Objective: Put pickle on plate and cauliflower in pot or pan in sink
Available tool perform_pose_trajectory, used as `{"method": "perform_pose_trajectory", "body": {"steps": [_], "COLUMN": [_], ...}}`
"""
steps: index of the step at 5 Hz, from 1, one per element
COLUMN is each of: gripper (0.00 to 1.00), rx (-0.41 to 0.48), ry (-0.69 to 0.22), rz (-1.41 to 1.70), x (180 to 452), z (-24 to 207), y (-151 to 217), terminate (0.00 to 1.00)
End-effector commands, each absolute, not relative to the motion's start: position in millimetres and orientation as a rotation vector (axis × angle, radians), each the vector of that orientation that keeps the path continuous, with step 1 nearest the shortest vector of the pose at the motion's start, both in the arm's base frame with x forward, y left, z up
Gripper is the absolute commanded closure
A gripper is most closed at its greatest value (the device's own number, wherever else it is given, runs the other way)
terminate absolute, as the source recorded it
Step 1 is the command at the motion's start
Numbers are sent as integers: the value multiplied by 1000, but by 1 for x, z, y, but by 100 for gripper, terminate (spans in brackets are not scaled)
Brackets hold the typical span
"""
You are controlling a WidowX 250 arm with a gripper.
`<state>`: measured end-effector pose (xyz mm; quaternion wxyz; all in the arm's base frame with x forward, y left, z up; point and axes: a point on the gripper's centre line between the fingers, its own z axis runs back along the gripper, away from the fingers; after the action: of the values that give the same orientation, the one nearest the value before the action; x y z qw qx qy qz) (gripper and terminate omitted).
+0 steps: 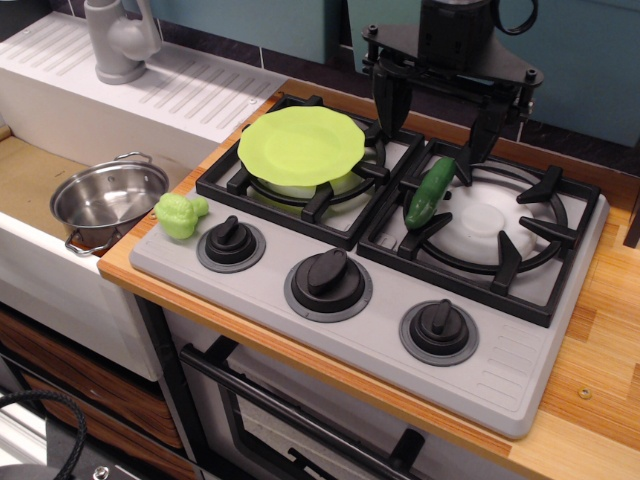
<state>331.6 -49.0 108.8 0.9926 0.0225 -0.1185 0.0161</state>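
The dark green pickle (430, 192) lies on the right burner grate, its far end between the fingertips of my gripper (437, 130). The gripper hangs over the pickle's far end with its two black fingers (388, 100) spread apart, open and empty. The lime-green plate (301, 145) rests on the left burner grate. The pale green cauliflower (180, 214) sits on the stove's front left corner, beside the left knob. The steel pot (108, 200) stands in the sink (30, 180) at the left, empty.
The grey faucet (120, 38) stands on the ribbed white drainboard (190, 85) behind the sink. Three black knobs (328, 275) line the stove's front. A wooden counter (610, 340) borders the stove on the right.
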Motion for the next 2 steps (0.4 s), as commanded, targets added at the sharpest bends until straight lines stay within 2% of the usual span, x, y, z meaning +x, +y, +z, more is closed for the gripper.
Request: {"method": "perform_pose_trajectory", "body": {"steps": [1,2], "gripper": [0,0], "rx": [45,11], "ry": [-238,-274], "rz": [32,29], "x": [332,339], "z": [109,90], "y": [-49,-52], "terminate": [0,0]}}
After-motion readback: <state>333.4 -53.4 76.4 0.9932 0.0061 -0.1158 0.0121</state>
